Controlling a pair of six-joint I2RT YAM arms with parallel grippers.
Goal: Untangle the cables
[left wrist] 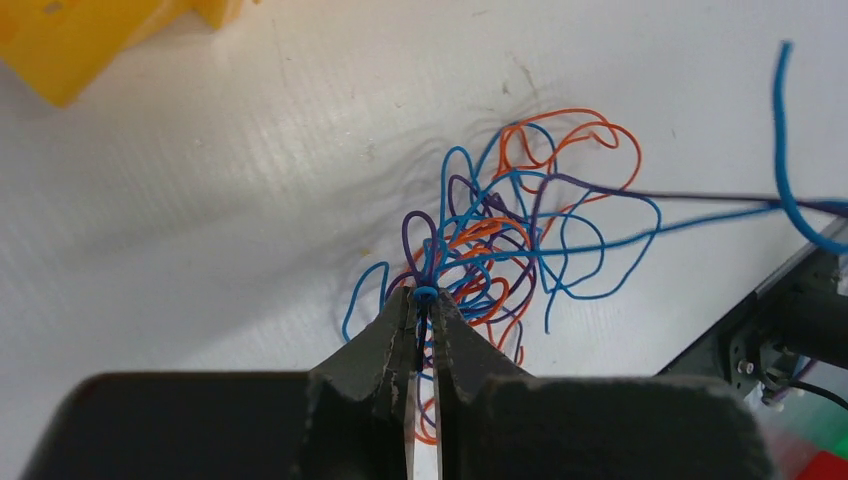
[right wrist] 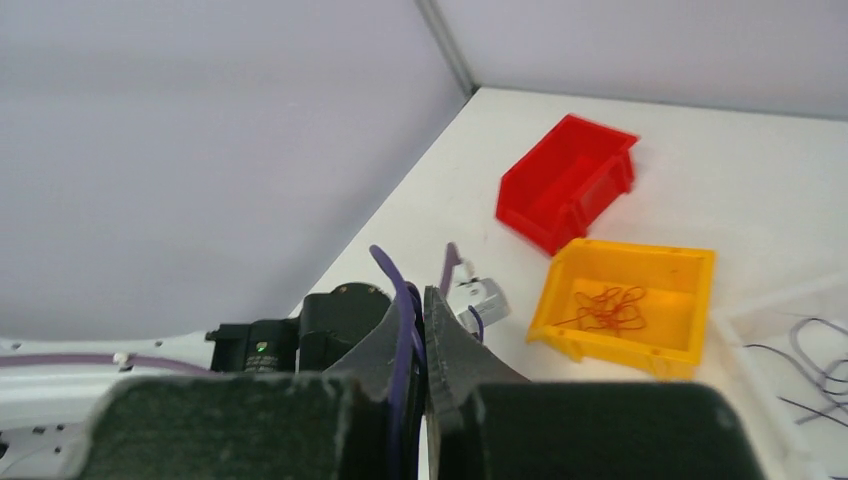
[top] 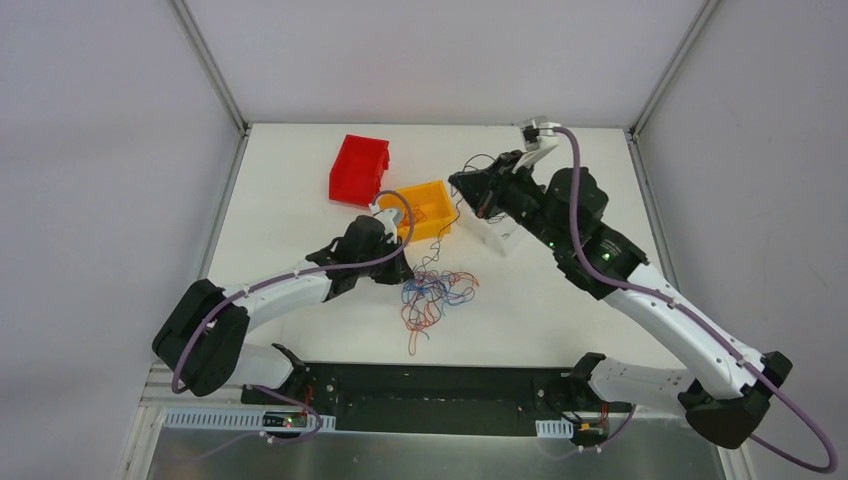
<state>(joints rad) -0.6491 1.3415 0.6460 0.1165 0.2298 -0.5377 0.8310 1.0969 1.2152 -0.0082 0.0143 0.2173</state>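
Observation:
The cables (top: 437, 293) lie as a knotted heap of blue, orange and purple wires on the white table in front of the yellow bin. The left wrist view shows the heap (left wrist: 515, 235) up close. My left gripper (top: 407, 275) is low at the heap's left edge, shut on a blue and dark strand (left wrist: 424, 296). My right gripper (top: 459, 183) is raised above the table behind the heap. It is shut on a purple wire (right wrist: 402, 295) that loops out of its fingertips. A thin dark strand (left wrist: 700, 197) runs slack out of the heap.
A yellow bin (top: 425, 208) holds red wires (right wrist: 610, 308). A red bin (top: 358, 168) stands behind it, seen also in the right wrist view (right wrist: 565, 178). A clear tray (top: 497, 237) with dark wires (right wrist: 800, 345) sits under the right arm. The black base rail (top: 430, 385) lines the near edge.

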